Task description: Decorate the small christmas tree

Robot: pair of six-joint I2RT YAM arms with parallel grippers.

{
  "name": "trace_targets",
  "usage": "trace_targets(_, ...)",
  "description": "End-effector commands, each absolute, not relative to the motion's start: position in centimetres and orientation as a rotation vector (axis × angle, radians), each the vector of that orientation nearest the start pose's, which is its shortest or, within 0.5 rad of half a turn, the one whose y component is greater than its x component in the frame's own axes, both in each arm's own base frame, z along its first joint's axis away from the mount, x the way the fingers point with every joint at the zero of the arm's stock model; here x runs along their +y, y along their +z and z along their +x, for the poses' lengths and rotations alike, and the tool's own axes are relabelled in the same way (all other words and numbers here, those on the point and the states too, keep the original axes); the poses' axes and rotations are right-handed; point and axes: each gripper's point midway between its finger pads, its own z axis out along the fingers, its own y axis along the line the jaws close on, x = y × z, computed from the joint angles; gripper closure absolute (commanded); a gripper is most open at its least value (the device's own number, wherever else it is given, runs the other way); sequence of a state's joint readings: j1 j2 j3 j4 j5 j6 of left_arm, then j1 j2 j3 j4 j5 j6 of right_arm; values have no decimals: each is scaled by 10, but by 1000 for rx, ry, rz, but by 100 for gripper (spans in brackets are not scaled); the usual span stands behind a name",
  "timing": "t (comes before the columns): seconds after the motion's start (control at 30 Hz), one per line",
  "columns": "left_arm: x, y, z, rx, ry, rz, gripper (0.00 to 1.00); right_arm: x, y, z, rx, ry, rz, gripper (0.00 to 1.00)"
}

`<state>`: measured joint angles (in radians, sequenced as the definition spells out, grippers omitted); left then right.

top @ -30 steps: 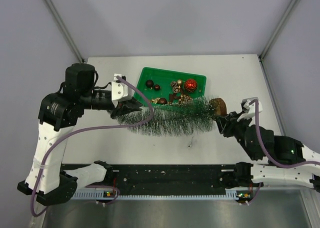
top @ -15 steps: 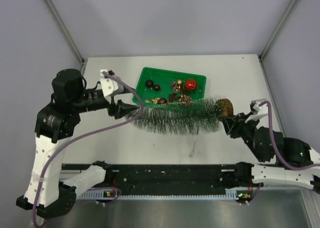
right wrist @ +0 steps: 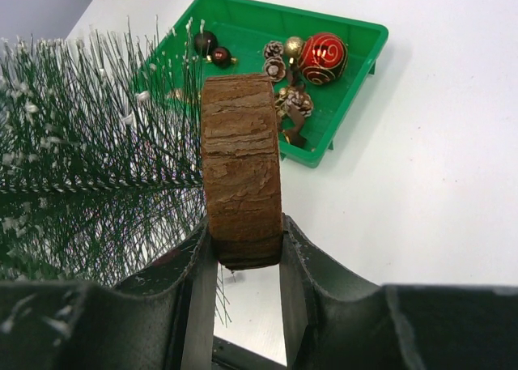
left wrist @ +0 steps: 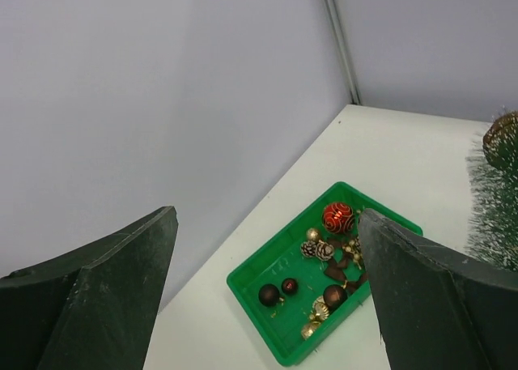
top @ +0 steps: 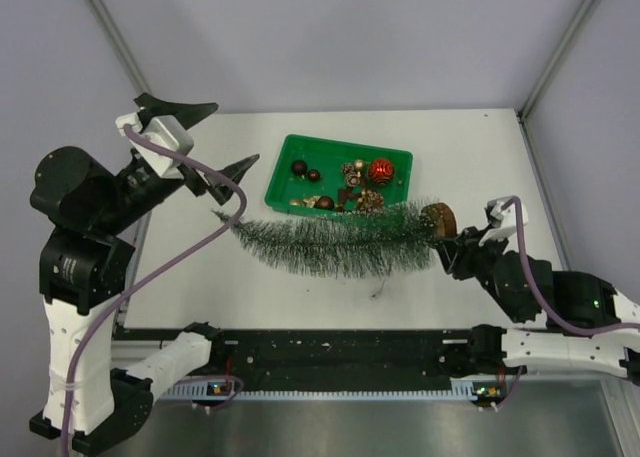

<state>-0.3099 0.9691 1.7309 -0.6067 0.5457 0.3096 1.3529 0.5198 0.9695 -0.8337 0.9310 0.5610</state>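
Right gripper point(right wrist: 241, 253): clenched on the brown wooden base point(right wrist: 240, 163), one finger on each flat face of the disc, low on its rim. Your hold looks firm and square.
Small christmas tree point(top: 330, 242): held on its side well above the table point(top: 250, 287), base to the right in your grip, tip pointing left, just in front of the green tray point(top: 345, 143). Some upper bristles overlap the tray's near rim in the overhead view; they do not touch it.
Step in hand, as judged: stand the tree upright before any ornament goes on.
Method: swing the tip up about the base, slowly, and draw the tree slightly toward you so the bristles do not sweep the tray.
Caution: one of your fingers covers the underside of the base, so it probably cannot sit flat while you hold it this way. Steady the trunk with the other arm before you let go.
Tray contents: a red ball point(top: 381, 170), dark balls point(top: 299, 167) and pine cones point(top: 352, 167), all loose.
Left gripper point(top: 235, 134): spread wide, holding nothing, raised high at the far left, well apart from the tip. Bring it down to mid-trunk.
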Motion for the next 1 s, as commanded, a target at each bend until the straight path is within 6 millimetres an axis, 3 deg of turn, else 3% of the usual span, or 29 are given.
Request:
trace_targets(0.0,-153,578,191,1068,-408,848,1,133,326,153,1808,553,-102,100)
trace_targets(0.13,-165,579,175,1056,-492,940,1,139,331,150,1833,564,-128,100)
trace_targets(0.2,-166,579,176,1079,-505,935,1,143,338,148,1837,593,-127,100)
trace_targets(0.4,-134,603,202,1111,-385,662,1,144,359,145,1827,665,-84,100)
trace_targets(0.53,-106,625,215,1131,-342,422,1,125,367,152,1845,620,76,100)
trace_targets(0.67,-96,618,226,1154,-320,339,1,122,377,160,1825,595,202,100)
trace_targets(0.73,-104,611,220,1159,-369,369,1,121,384,165,1815,552,244,100)
trace_targets(0.83,-132,603,194,1104,-495,535,1,130,394,179,1816,492,293,100)
trace_targets(0.97,-165,578,158,1054,-658,782,1,167,379,219,1907,570,305,100)
